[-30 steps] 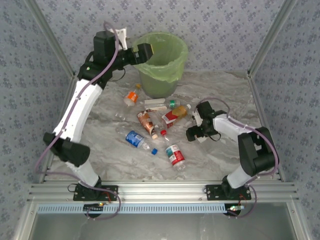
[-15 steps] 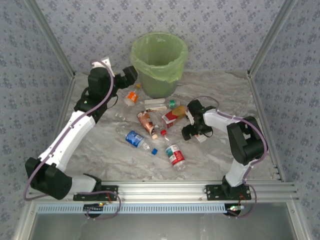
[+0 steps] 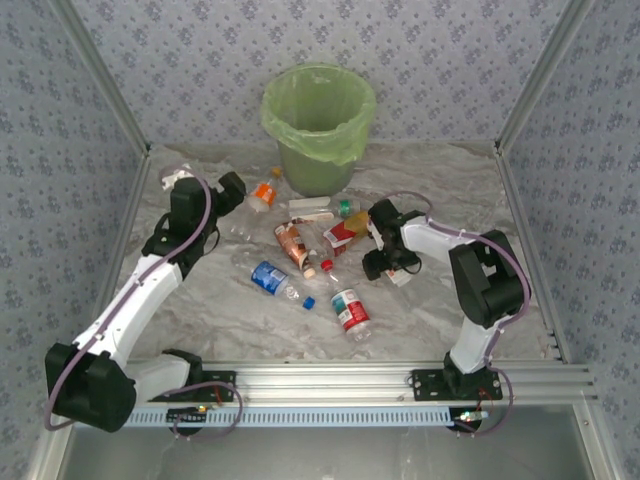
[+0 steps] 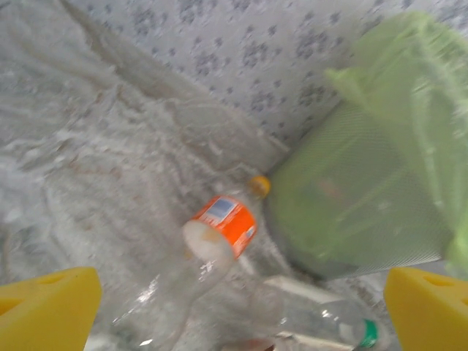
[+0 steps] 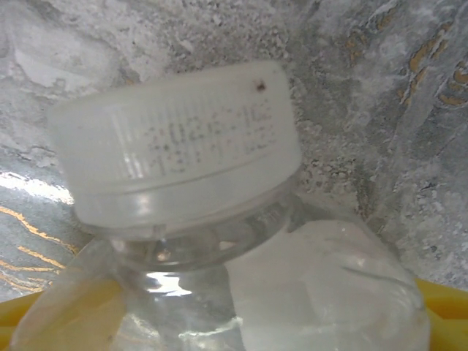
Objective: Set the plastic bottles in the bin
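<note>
Left fingers: the left gripper [image 4: 234, 311] has its yellow fingertips [image 4: 45, 307] spread wide and holds nothing. A crumpled clear bottle [image 4: 186, 303] lies under the gap.
Right fingers: the right gripper [image 5: 234, 318] has a pad [image 5: 442, 303] on each side of the shoulders of a white-capped clear bottle [image 5: 219, 241]. I cannot tell whether they are pressing it.
Held bottle's place: it appears to lie on the marbled table [image 3: 450, 180], right of the pile.
Step in hand: probably the right arm is grasping while the left lines up on the orange-labelled bottle [image 4: 223, 219].
Next move: the right arm needs a firm squeeze, then a lift high enough to pass over the rim of the bin [image 3: 320, 165]. The left arm needs to lower and close.
Bin: it stands at the far edge, and the orange-labelled bottle lies just beside its base.
Other bottles: brown-labelled [image 3: 291, 245], blue-labelled [image 3: 270, 277] and red-labelled [image 3: 349, 308] ones lie mid-table, and a green-capped one [image 3: 320, 207] lies near the bin.
In the way: a red-and-orange bottle [image 3: 345, 232] lies just beside the right gripper, between it and the bin, and a low carry would likely hit it.
</note>
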`<state>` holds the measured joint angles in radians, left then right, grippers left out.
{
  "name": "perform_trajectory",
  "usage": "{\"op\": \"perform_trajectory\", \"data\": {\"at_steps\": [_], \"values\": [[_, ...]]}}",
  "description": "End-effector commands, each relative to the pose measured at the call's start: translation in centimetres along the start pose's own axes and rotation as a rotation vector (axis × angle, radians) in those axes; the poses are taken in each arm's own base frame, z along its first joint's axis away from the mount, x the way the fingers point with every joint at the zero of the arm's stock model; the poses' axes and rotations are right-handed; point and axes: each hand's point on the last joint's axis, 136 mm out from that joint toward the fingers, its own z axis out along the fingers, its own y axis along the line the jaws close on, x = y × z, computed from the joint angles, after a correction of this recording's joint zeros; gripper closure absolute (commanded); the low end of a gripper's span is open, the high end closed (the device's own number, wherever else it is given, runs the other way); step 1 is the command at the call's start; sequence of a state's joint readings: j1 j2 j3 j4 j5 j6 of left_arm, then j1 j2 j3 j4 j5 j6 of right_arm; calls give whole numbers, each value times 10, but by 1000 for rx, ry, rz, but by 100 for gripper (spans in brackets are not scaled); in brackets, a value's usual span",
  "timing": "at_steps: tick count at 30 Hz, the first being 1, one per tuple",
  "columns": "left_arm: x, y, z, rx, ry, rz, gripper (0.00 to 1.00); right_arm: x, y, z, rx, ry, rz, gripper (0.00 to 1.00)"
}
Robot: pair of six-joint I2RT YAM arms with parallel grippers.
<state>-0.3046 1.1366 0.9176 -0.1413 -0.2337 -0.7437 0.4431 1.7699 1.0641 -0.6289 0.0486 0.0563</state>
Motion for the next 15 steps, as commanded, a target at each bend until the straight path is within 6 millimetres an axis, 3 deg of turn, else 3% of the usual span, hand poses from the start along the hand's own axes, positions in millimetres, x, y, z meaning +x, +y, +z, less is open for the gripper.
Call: {"op": "perform_trajectory", "data": {"at_steps": [1,15], "values": [[4,12,-5,-28,1,-29,1,-7,-11,6,57,-30,35,18],[11,15,2,-21,2,24,1,-6,-32,-10,106,-112,162,38]]}}
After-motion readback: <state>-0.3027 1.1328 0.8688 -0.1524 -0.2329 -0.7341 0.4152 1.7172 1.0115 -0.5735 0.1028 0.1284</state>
